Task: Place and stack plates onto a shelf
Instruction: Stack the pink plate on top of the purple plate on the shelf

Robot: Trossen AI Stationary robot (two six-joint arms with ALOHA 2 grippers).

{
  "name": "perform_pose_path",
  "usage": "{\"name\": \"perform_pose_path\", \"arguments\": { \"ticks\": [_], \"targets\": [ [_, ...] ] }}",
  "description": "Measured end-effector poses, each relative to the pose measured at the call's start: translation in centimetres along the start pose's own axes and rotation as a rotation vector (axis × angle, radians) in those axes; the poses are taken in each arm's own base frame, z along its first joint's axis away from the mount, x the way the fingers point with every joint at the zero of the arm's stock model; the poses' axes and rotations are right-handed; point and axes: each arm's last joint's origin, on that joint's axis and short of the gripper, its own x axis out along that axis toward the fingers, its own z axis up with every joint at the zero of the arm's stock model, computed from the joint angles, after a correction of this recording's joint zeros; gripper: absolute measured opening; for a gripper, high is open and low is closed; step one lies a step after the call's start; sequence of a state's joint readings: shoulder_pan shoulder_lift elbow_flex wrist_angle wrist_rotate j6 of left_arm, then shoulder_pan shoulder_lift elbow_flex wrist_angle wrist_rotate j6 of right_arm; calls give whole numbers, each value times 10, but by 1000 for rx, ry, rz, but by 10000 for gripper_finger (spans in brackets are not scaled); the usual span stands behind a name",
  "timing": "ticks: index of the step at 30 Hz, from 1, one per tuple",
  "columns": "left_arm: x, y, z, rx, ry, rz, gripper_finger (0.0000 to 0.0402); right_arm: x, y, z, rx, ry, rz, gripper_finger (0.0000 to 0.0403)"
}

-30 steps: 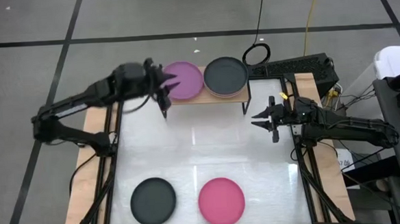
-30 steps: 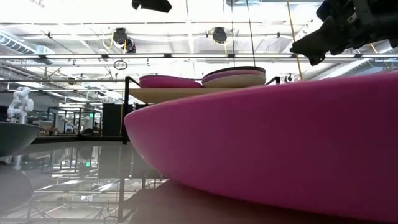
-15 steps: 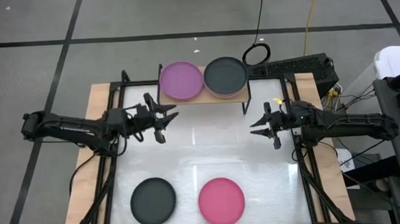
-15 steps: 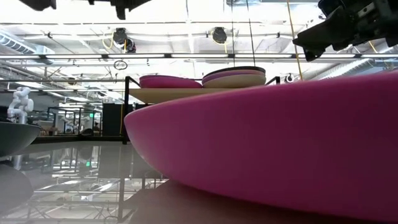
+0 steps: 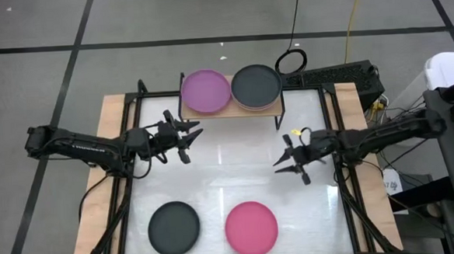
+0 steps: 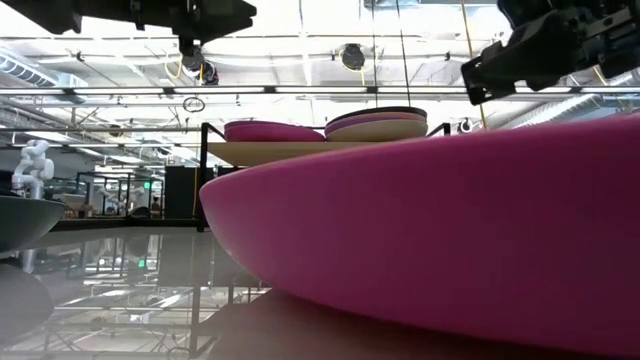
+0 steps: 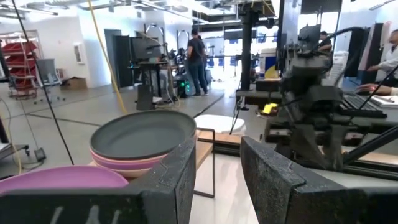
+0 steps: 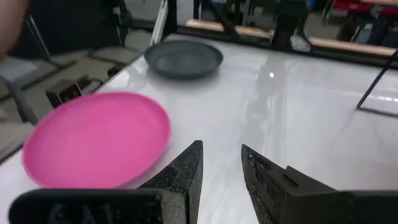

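Plates on the shelf [image 5: 230, 111] and before it.
A purple plate [image 5: 206, 91] and a dark-topped stack [image 5: 256, 86] sit on it; a black plate [image 5: 174, 228] and pink plate [image 5: 252, 227] lie well in front. The left gripper [image 5: 187, 139] and right gripper [image 5: 289, 163], both spread and empty, hover between.

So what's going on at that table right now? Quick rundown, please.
Both tools open, empty: left tool near shelf, right tool mid-table facing pink plate. Black plate also unshelved. Nothing in the way.
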State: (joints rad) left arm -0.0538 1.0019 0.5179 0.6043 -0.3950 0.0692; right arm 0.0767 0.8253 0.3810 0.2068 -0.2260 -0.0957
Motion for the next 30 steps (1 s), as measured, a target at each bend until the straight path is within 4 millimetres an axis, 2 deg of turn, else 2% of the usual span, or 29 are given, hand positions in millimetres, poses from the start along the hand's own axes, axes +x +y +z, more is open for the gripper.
{"name": "perform_pose_path", "arguments": {
  "ticks": [8,12,20,30],
  "targets": [
    [0,1,0,1,2,3,133,46,21,14,-52,152,68,96],
    [0,0,-1,-6,8,2,133,67,31,10,19,228,106,96],
    [4,-1,-7,-10,38,1,133,95,52,-16,84,341,168,96],
    [12,-1,-14,-6,45,20,133,127,62,-5,58,357,183,96]
  ]
}}
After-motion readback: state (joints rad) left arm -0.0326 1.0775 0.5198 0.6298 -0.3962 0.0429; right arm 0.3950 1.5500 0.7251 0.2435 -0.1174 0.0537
